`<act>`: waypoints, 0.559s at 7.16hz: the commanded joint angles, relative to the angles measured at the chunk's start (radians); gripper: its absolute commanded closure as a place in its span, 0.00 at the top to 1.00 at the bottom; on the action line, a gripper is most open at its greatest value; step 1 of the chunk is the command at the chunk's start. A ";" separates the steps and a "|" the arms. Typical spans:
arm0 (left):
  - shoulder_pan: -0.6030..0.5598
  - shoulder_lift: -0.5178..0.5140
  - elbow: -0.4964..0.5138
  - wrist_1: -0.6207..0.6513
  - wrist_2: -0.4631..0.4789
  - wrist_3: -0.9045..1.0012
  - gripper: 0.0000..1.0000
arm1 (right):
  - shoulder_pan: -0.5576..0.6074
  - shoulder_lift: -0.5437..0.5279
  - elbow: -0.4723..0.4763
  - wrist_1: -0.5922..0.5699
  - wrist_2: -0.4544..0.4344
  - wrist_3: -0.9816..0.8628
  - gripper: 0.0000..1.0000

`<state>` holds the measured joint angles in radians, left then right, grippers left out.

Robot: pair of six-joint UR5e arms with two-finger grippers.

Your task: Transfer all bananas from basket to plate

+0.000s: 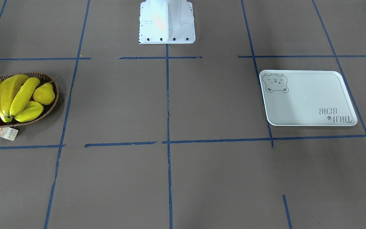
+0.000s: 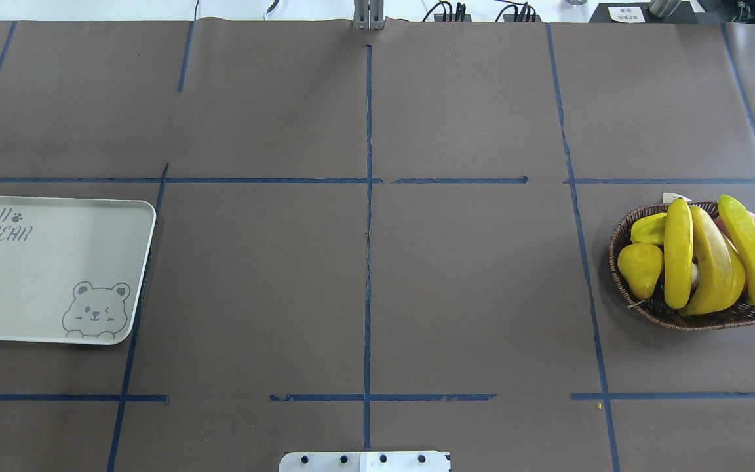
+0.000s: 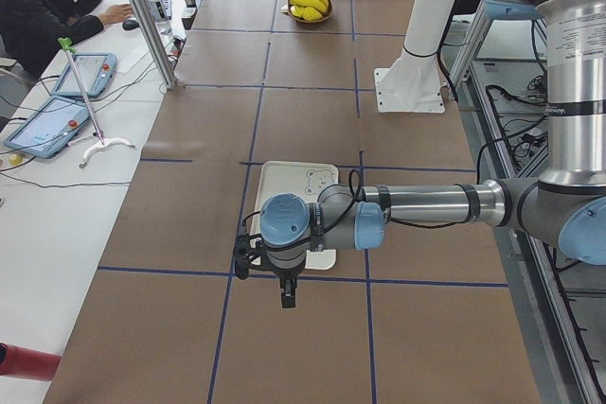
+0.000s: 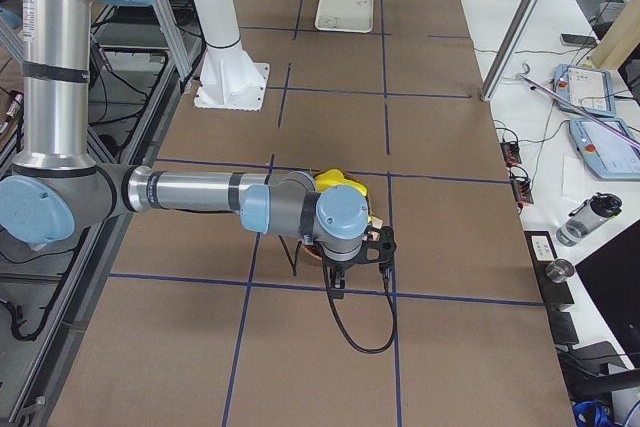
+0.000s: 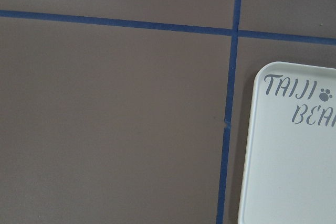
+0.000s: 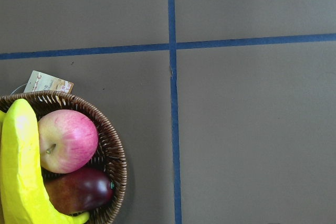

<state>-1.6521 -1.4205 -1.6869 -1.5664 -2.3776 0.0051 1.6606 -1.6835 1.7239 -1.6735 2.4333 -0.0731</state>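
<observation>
Nothing moved yet: plate [image 2: 23, 275] is bare and all bananas [image 2: 718, 262] sit in the basket [image 2: 712, 322]. Basket is at the robot's right end of the worktop [image 2: 469, 282], plate at its left end, well apart.

3 bananas lie clearly on top, side by side along the basket. A 4th seems tucked under them, hard to tell. Pear [image 2: 639, 267] and starfruit [image 2: 649, 228] crowd one side; apple [image 6: 67, 140] and a dark red fruit [image 6: 79, 191] sit under the far side. Paper tag [image 6: 48, 82] hangs off the rim.

Right tool [image 4: 337, 285] hangs above the worktop just beside the basket. Left tool [image 3: 287, 302] hangs near the plate's edge. Each shows only in a side view, so I cannot tell how far open either is. Neither appears to carry anything.

Step in hand, as I judge it, is the 1st pick by the right arm:
- Take a top banana, not the buried one.
- Come straight down over its middle, with the fingers across the narrow width.
- The skin looks glossy and curved, so an off-centre grip will likely swivel or slip.
- Keep the fingers clear of the pear and the wicker rim.
- Lift vertically so the neighbours don't roll out.
- The plate is far off, so a handover to the left arm may be needed.
</observation>
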 commanded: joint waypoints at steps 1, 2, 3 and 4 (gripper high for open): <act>0.000 0.000 -0.005 0.000 -0.002 -0.001 1.00 | -0.005 0.036 0.003 -0.003 -0.002 0.002 1.00; 0.000 0.000 -0.005 -0.001 -0.002 -0.001 1.00 | -0.019 0.045 -0.003 -0.006 0.006 0.001 1.00; 0.000 0.000 -0.007 -0.001 -0.002 -0.001 1.00 | -0.039 0.036 0.002 0.004 0.000 -0.011 1.00; 0.000 0.000 -0.011 -0.001 -0.002 0.001 1.00 | -0.041 0.038 0.009 0.009 0.003 -0.001 1.00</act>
<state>-1.6521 -1.4205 -1.6940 -1.5675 -2.3791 0.0049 1.6292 -1.6466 1.7267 -1.6709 2.4348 -0.0777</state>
